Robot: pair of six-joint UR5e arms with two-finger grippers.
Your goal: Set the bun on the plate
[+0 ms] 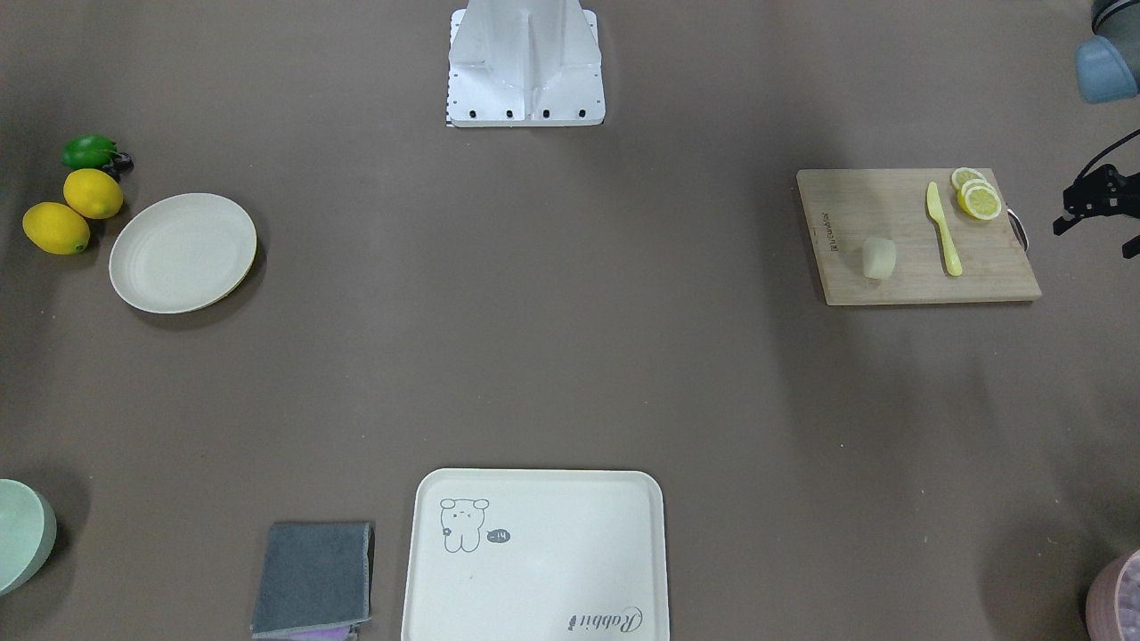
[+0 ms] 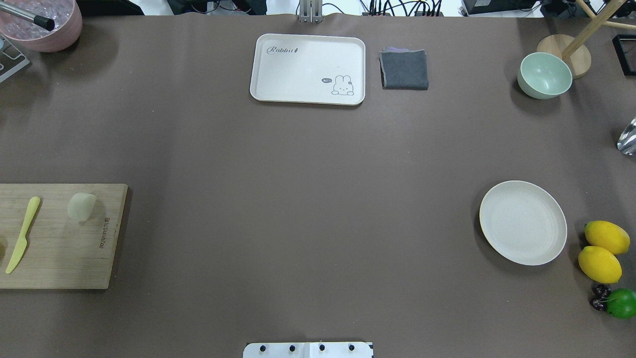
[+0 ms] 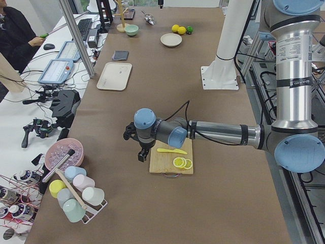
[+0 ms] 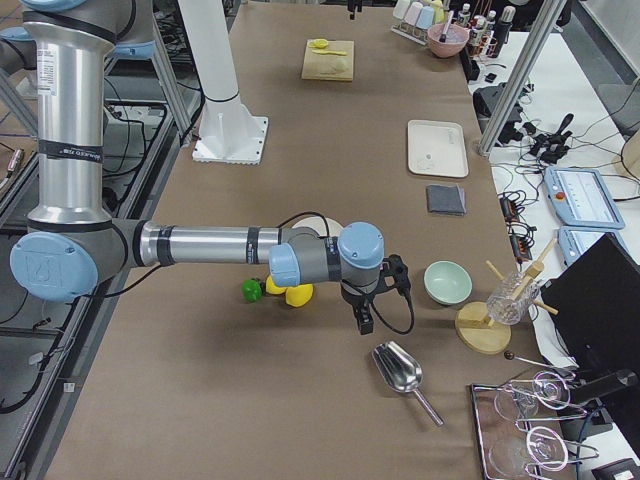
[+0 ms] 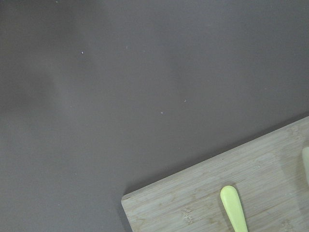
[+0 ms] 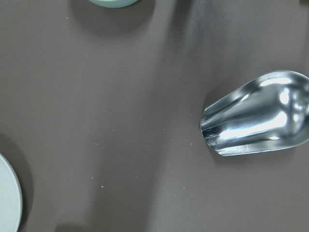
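Cutting board (image 1: 926,267) at the robot's left end, plate (image 1: 183,253) well apart at the right. Left gripper (image 1: 1094,239) beside the board, seemingly spread, holding nothing; right gripper (image 4: 363,318): open, holding nothing. Bun (image 1: 878,258) on the board near the knife (image 1: 942,227): probably light, soft, squashable; best pinched gently across the rounded sides.

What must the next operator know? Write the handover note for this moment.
Left gripper: over the table just off the end of the cutting board; open.
Right gripper: over the table near the metal scoop; open.
Bun: on the cutting board beside the yellow knife, untouched.
Plate: empty, at the table's other end, by the lemons.
Done: nothing. Left: grasp the bun, carry it across, set it on the plate.
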